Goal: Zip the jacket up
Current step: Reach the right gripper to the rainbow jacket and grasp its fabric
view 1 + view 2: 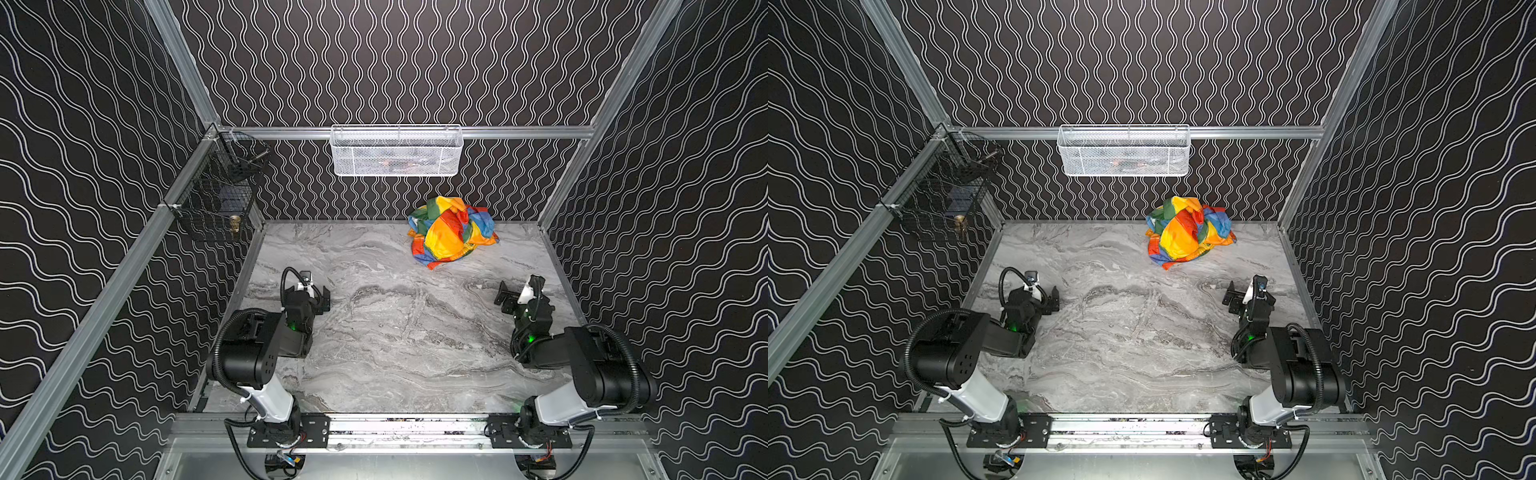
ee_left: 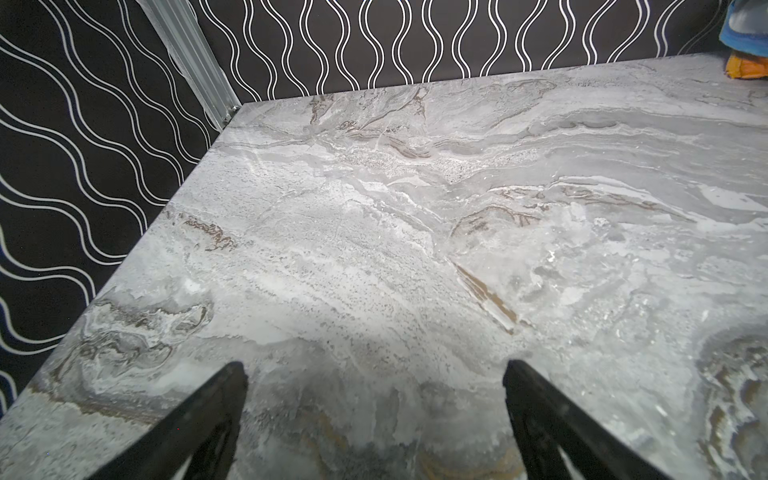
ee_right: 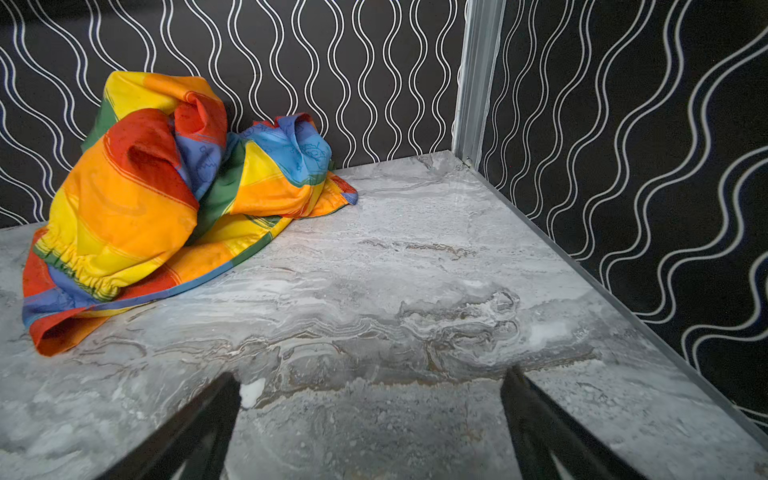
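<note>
The jacket (image 1: 451,232) (image 1: 1187,232) lies crumpled in a rainbow-striped heap against the back wall, right of centre, in both top views. The right wrist view shows the jacket (image 3: 158,199) with an elastic cuff facing forward. Only an edge of the jacket (image 2: 744,37) shows in the left wrist view. My left gripper (image 1: 324,299) (image 2: 374,365) hovers low over the table's left side, open and empty, far from the jacket. On the right side my right gripper (image 1: 505,297) (image 3: 372,374) is open and empty too, a short way in front of the heap.
The grey marble table (image 1: 395,332) is walled on three sides by dark wavy-patterned panels. A white mesh basket (image 1: 395,151) hangs on the back rail above the jacket. A black wire basket (image 1: 216,199) hangs on the left wall.
</note>
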You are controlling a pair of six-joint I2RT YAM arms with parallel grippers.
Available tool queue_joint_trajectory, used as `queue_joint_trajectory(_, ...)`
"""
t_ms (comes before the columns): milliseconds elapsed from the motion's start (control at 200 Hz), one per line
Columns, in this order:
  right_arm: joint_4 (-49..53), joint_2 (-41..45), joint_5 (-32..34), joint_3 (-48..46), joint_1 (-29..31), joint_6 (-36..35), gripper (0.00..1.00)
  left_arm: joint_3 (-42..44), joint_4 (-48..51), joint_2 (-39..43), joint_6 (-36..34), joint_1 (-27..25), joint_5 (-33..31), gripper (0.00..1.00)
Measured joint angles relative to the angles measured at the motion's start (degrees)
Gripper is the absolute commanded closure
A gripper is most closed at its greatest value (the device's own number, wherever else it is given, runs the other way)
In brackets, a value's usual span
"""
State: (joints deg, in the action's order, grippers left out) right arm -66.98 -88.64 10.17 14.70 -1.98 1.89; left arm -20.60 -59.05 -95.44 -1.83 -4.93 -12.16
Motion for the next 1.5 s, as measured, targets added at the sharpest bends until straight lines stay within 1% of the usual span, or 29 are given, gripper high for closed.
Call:
queue_joint_trajectory(165, 0.11, 0.31, 0.04, 0.02, 0.00, 0.02, 0.01, -0.02, 0.33, 0.35, 0.00, -0.02, 0.00, 0.01)
queue_joint_trajectory(245, 2.73, 2.99, 1.36, 0.59, 0.00, 0.22, 0.01, -1.66, 3.98, 2.14, 0.02, -0.04, -0.07, 0.01)
queue_joint_trajectory(380, 5.84, 8.28, 3.76, 1.11, 0.02, 0.72, 0.01, -8.07, 12.28, 4.98, 0.22, -0.07, -2.14, 0.01)
queue_joint_trajectory(490, 11.98, 13.70, 5.60, 2.89, 0.04, 1.84, 0.01, -9.29, 18.18, 8.41, 0.22, -0.07, -3.19, 0.01)
queue_joint_trajectory(626, 19.23, 20.37, 5.81, 6.47, 0.09, 4.46, 0.01, -9.75, 24.11, 15.82, 2.23, -0.07, -5.07, 0.01)
queue_joint_trajectory(741, 30.49, 23.69, 5.27, 14.32, -0.07, 10.05, 0.01, -10.69, 27.10, 23.41, 6.05, -0.07, -5.07, 0.01)
queue_joint_trajectory(811, 39.71, 23.63, 2.60, 21.77, -0.44, 12.57, 0.01, -11.52, 29.09, 27.21, 9.25, -0.07, -4.87, 0.01)
queue_joint_trajectory(911, 49.09, 22.05, -1.90, 29.86, -0.59, 14.08, 0.01, -13.44, 33.53, 31.41, 14.29, -0.04, -3.56, 0.01)
queue_joint_trajectory(991, 54.90, 20.98, -4.83, 33.00, -0.59, 15.19, 0.01, -15.96, 38.27, 33.99, 18.27, -0.04, -2.32, 0.01)
queue_joint_trajectory(1071, 58.42, 20.94, -6.71, 33.62, -0.72, 16.33, 0.01, -18.43, 42.49, 35.98, 21.86, 0.00, -0.50, 0.01)
queue_joint_trajectory(1156, 60.02, 20.90, -10.54, 33.38, -2.10, 19.87, 0.01, -20.13, 45.11, 36.98, 25.75, 0.00, 4.35, 0.01)
queue_joint_trajectory(1231, 61.05, 18.93, -14.53, 34.62, -3.98, 23.80, 0.13, -21.03, 46.71, 36.89, 29.05, 0.00, 8.96, 0.01)
queue_joint_trajectory(1301, 63.52, 14.73, -18.97, 38.42, -4.46, 26.91, 0.17, -21.64, 47.78, 36.33, 32.46, 0.00, 12.24, 0.01)
queue_joint_trajectory(1386, 65.24, 8.50, -25.66, 43.91, -4.26, 29.29, 0.17, -22.16, 49.42, 35.28, 36.63, 0.00, 17.00, 0.01)
queue_joint_trajectory(1496, 66.03, 2.10, -31.61, 47.93, -3.30, 32.02, 0.15, -23.34, 51.78, 33.33, 41.24, 0.04, 23.96, 0.01)
